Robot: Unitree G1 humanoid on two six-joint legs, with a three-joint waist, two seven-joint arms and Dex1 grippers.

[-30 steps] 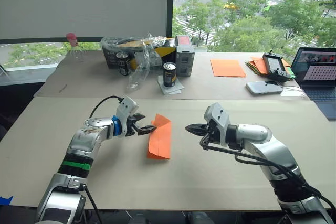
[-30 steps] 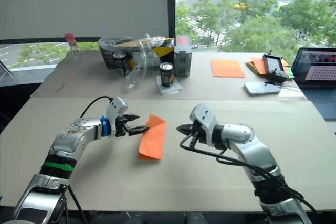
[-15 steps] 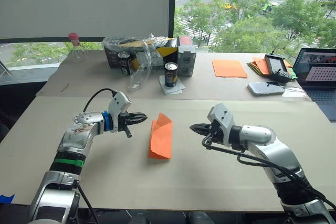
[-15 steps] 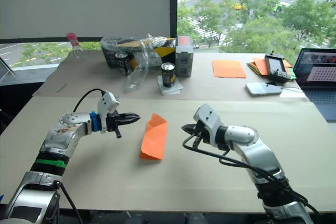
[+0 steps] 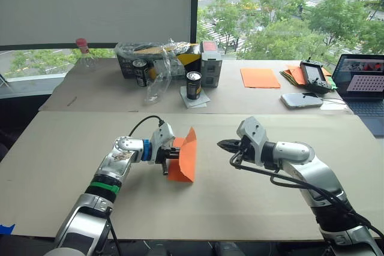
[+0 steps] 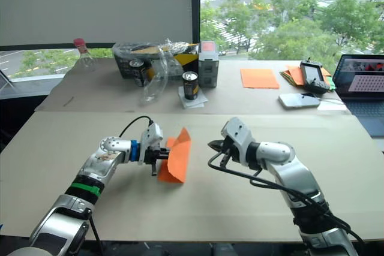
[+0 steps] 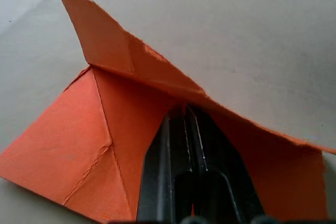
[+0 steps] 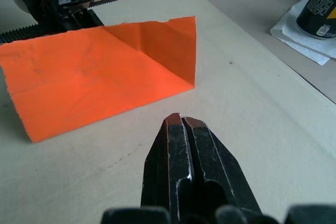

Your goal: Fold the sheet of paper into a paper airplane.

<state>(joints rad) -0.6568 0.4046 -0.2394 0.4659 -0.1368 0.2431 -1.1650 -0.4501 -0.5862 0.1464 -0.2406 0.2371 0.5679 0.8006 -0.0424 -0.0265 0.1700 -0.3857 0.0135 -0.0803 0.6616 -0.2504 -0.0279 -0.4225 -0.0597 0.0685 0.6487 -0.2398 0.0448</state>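
Observation:
The sheet of paper (image 5: pixel 183 161) is bright orange and folded, lying mid-table with its right flap (image 6: pixel 182 145) standing up on edge. My left gripper (image 7: pixel 186 113) is shut, its tips pushed into the crease under that raised flap, resting on the flat layer (image 7: pixel 79 145). Nothing shows pinched between its fingers. My right gripper (image 5: pixel 220 144) is shut and empty, hovering a short way right of the paper and pointing at it. In the right wrist view the upright flap (image 8: pixel 100 72) faces my right gripper (image 8: pixel 180 120), with a strip of bare table between.
Across the back of the table stand a clear bottle (image 5: pixel 83 52), a box under clear plastic wrap (image 5: pixel 157 58), two dark cans (image 5: pixel 193 84), a smooth orange sheet (image 5: pixel 260 77), a pile of papers (image 5: pixel 294 74), a handheld controller (image 5: pixel 315 76), a phone (image 5: pixel 302 99) and a laptop (image 5: pixel 363 82).
My left gripper shut, drew back to the left, then came right into the paper's fold. The flap that lay flat now stands up. The right arm has barely moved.

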